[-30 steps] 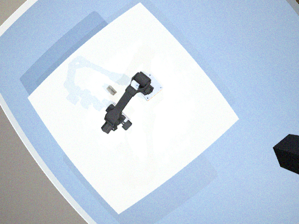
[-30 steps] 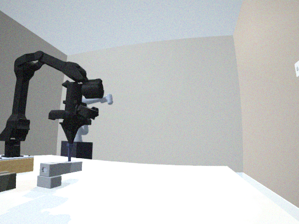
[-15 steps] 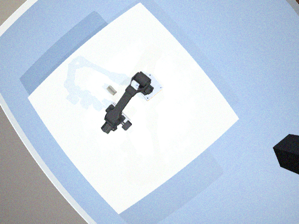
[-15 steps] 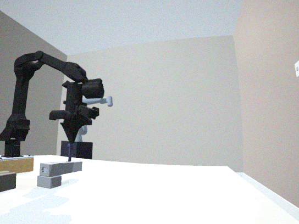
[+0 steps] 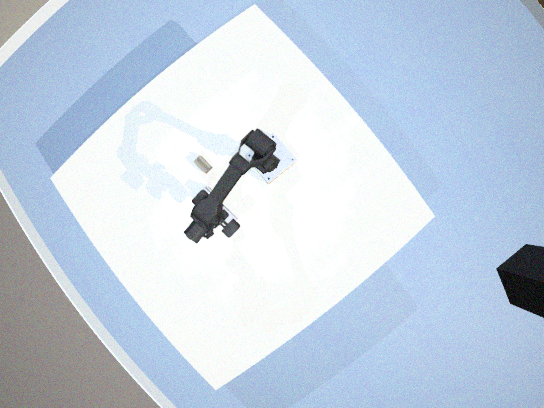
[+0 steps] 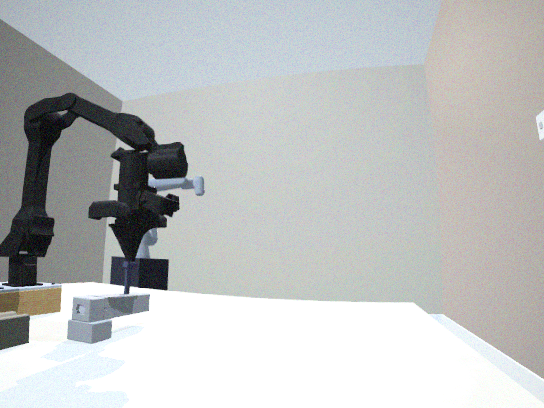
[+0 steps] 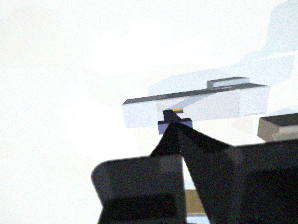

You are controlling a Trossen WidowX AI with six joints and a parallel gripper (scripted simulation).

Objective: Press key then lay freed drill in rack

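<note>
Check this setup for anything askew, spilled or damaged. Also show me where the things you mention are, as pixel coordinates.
Nothing stands out: the dark blue T-shaped piece (image 6: 127, 279) (image 7: 162, 127) stands upright on the grey bar (image 5: 231, 215) (image 6: 136, 303) (image 7: 215, 105), below the shut gripper (image 5: 216, 214) (image 6: 131, 259) (image 7: 174, 127). I see no spill or damage.

Key — navy, T-shaped, upright in top of grey bar. Rack — grey-brown, low, blocky, on table near bar, apart from it.
</note>
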